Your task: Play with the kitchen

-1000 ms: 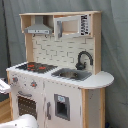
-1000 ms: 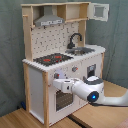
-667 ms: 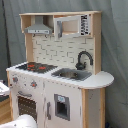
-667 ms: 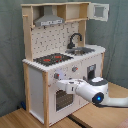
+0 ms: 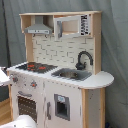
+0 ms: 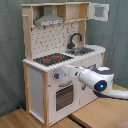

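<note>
Wooden tabletop [image 6: 30, 119], the kitchen [image 6: 55, 75] standing directly on it

In the second exterior view the white arm [image 6: 92, 80] reaches level toward the second exterior view's left, a blue light on its wrist. Its jaws cannot be made out.

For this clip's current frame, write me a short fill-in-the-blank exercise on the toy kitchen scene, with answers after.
1. In both exterior views, the tap standing behind the sink is coloured ____.
2. On the kitchen, the hob shows rings coloured ____.
3. In the second exterior view, the upper cabinet door stands ____.
4. In the second exterior view, the arm reaches toward the kitchen's ____ panel, below the hob.

Answers: black; red; open; front
</note>
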Tool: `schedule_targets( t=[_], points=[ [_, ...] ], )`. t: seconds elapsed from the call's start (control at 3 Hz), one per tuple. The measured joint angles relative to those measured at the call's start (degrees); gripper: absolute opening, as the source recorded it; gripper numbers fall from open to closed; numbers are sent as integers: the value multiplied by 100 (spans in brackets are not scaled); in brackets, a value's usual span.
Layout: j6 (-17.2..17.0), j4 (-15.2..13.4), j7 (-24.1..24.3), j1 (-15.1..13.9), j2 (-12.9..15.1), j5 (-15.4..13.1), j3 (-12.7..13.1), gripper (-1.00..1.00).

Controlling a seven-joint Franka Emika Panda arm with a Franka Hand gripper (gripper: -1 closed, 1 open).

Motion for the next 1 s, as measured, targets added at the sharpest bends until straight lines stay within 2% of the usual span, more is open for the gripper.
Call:
schedule_targets(
  t=[0.67, 1.0],
  points=[
    [-929, -69, 453, 461, -179, -141, -671, 100],
    [-1302, -121, 680, 694, -213, -328, -889, 100]
  ],
)
